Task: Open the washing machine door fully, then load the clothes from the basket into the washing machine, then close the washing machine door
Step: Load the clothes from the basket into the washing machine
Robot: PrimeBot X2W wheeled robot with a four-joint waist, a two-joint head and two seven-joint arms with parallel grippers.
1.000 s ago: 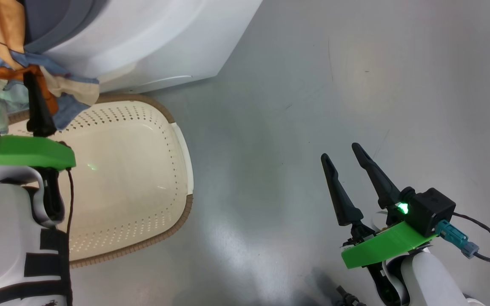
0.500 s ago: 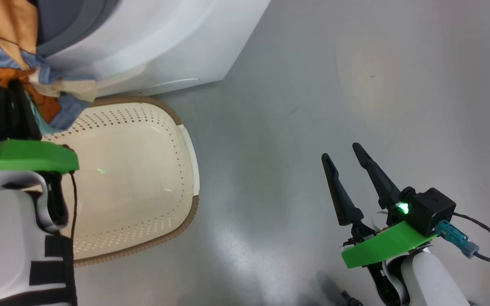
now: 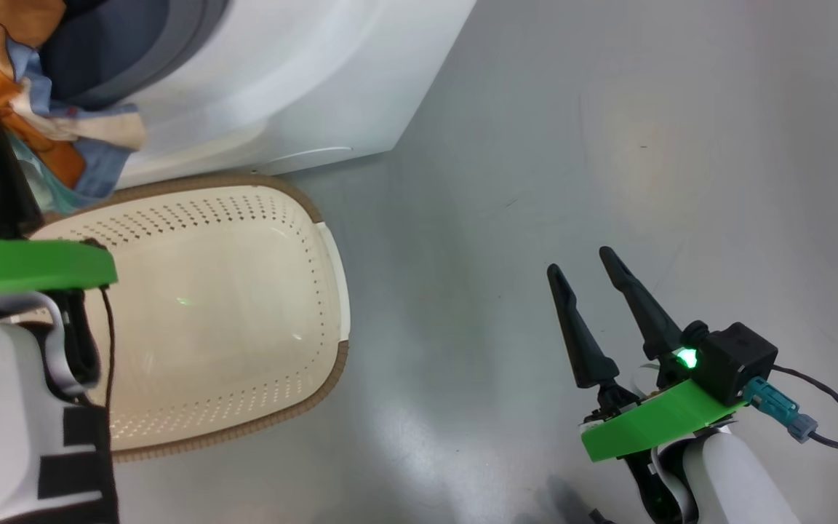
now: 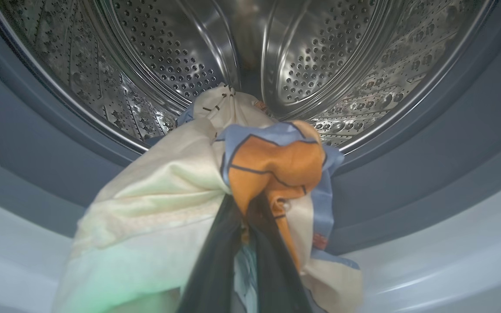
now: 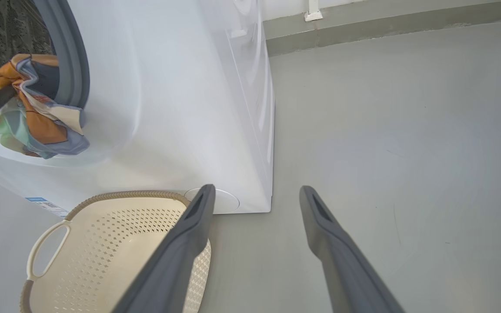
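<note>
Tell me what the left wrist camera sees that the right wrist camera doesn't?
Left wrist view: a straight look deep into the perforated steel drum, past the shut left gripper.
Right wrist view: the cream perforated plastic basket with its brown rim, the grey floor, the open right gripper.
Both: the light blue, orange and cream clothes that the left gripper holds at the big white washing machine's grey rubber gasket.

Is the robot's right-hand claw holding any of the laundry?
No, the right gripper's two fingers stand spread over grey floor, while the clothes are pinched in the left gripper at the washing machine's opening.
</note>
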